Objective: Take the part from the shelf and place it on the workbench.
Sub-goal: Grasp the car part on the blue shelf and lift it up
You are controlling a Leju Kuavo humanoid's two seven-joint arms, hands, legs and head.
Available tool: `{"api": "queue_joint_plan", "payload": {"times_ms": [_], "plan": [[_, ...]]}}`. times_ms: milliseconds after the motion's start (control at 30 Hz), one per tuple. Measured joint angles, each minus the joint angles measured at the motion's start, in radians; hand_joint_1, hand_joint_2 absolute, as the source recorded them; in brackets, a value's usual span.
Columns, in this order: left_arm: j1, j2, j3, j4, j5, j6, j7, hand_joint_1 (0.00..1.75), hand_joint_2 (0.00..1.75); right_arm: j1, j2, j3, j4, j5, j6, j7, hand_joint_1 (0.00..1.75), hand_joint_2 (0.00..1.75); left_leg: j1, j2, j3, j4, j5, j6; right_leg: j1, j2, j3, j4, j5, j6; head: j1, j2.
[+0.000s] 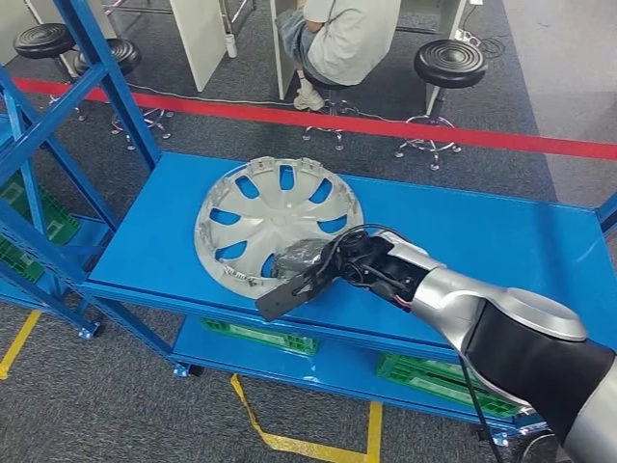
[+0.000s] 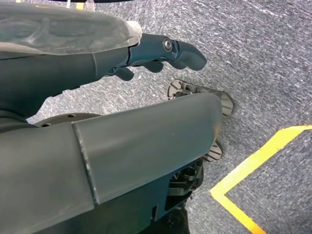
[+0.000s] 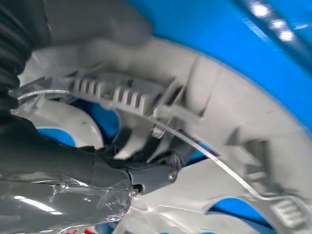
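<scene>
The part is a silver hubcap (image 1: 277, 212) lying flat, inner side up, on the blue shelf top (image 1: 472, 231). My right hand (image 1: 312, 265) reaches in from the right and holds its near rim, the thumb sticking out past the edge toward me. The right wrist view shows the dark fingers (image 3: 150, 175) hooked through a spoke opening of the hubcap (image 3: 228, 107), against its ribbed inner wall. My left hand (image 2: 165, 51) hangs over the grey carpet with its fingers stretched out and nothing in them.
Blue rack uprights (image 1: 43, 125) stand at the left. Green crates (image 1: 429, 371) lie on the lower shelf. A seated person (image 1: 349, 39) and black stools (image 1: 449, 63) are beyond a red floor line (image 1: 437, 130). Yellow tape (image 1: 291, 439) marks the floor near me.
</scene>
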Motion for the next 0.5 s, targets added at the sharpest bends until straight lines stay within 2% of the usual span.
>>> {"api": "queue_joint_plan", "payload": {"times_ms": [200,367,500], "plan": [[-0.001,0.000,0.000,0.000,0.001,0.000,0.000,0.00,0.00,-0.005,0.006,0.007,0.008,0.000,0.001,0.000,1.51,1.75,0.000,0.000,0.000,0.000,0.000,0.000,0.000,-0.001,0.001,0.000,0.000,0.000,0.000,0.000],[-0.001,0.000,0.000,0.000,0.001,0.000,0.000,0.00,0.00,-0.005,0.008,0.008,0.012,-0.001,0.001,0.000,1.69,1.75,0.000,0.000,0.000,0.000,0.000,0.000,0.000,0.000,0.001,0.000,0.000,0.000,0.000,0.000],[-0.001,0.000,0.000,0.000,0.005,0.003,0.000,0.00,0.00,-0.006,0.009,0.009,0.017,-0.005,0.001,-0.004,1.73,1.75,0.000,0.000,0.000,0.000,0.000,0.000,0.000,0.000,0.001,0.000,0.000,0.000,0.000,0.000]]}}
